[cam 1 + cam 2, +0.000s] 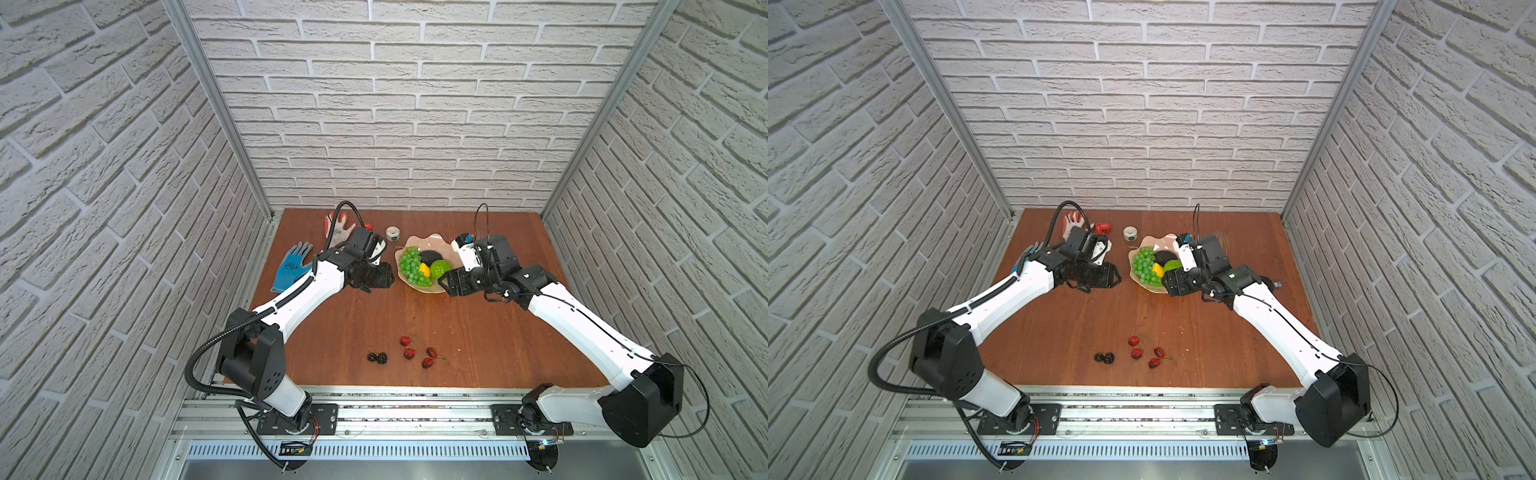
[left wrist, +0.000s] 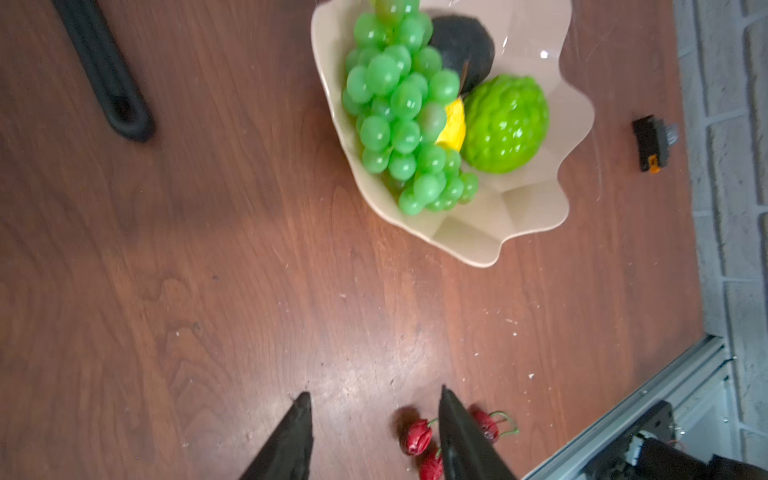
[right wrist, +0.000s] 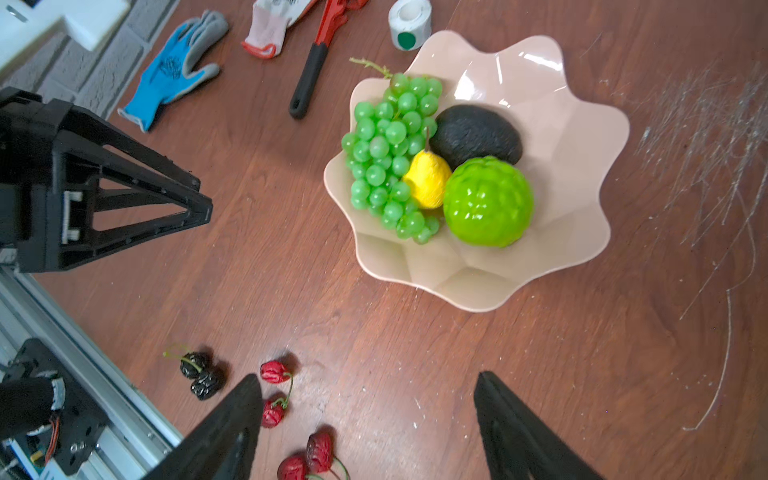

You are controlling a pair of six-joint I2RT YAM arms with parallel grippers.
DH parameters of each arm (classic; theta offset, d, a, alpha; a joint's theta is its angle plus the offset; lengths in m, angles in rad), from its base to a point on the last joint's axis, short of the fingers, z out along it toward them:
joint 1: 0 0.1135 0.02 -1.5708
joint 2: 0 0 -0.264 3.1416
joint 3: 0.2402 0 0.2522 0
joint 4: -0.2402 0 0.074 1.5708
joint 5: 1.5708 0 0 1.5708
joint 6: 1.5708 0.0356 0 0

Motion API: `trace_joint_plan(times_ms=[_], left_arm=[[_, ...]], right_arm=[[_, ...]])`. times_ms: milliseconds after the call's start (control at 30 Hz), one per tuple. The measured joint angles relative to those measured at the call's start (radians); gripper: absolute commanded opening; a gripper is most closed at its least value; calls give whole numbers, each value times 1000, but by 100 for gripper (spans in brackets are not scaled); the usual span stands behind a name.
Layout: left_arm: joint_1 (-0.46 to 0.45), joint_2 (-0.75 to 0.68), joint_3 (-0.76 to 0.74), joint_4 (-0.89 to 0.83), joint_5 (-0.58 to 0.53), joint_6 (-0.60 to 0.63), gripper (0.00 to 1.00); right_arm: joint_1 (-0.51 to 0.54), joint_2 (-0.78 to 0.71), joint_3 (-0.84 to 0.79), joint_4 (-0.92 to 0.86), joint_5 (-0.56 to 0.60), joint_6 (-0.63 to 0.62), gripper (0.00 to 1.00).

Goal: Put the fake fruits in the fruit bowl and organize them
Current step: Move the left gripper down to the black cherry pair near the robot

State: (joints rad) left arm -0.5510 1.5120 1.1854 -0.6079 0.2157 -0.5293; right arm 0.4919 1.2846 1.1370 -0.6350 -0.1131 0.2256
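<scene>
The peach-pink fruit bowl (image 1: 419,240) (image 3: 582,124) stands at the back of the table. In it lie a green grape bunch (image 3: 386,158), a blackish avocado (image 3: 476,135), a yellow lemon (image 3: 428,178) and a bumpy green ball (image 3: 488,201). Two blackberries (image 1: 377,357) and several dark-red berries (image 1: 409,353) (image 2: 417,436) lie near the front edge. My left gripper (image 2: 374,392) hovers just left of the bowl, open and empty. My right gripper (image 3: 368,376) hovers over the bowl's near right rim, also open and empty.
A blue glove (image 1: 291,266), a white-and-red glove (image 1: 338,226), a red pipe wrench (image 3: 316,62) and a white tape roll (image 1: 392,232) lie at the back left. A small black device (image 2: 650,143) sits right of the bowl. Brick walls enclose three sides.
</scene>
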Motion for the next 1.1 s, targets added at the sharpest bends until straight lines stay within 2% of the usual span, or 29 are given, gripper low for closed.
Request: trace_joint_plan(times_ms=[233,300,367,467,733,833,1033,1100], left_arm=[[-85,-105,-201,7,-39,-19,45],[-128,-140,-243,1,-62,-34,48],[-168,-179,-282,0,-84,-65,54],[-204,-235,-336,-21,-97,-138,56],[-209,-262,-420,-34,-103,-314,53],[-210,-257,-420,-43,-120,-344,52],[-210,-245,-426,-53,-132,-373,57],[-210,-245,-444,-43,-128,-373,54]], right_arm=[[118,3,-104,-19,45,51,79],[156,20,-137,-14,53,68,79],[186,37,-168,-1,56,85,79],[216,69,-199,25,55,105,79],[229,171,-185,98,45,105,79],[229,192,-176,113,41,98,79],[229,201,-175,137,40,95,79],[229,206,-175,146,39,94,79]])
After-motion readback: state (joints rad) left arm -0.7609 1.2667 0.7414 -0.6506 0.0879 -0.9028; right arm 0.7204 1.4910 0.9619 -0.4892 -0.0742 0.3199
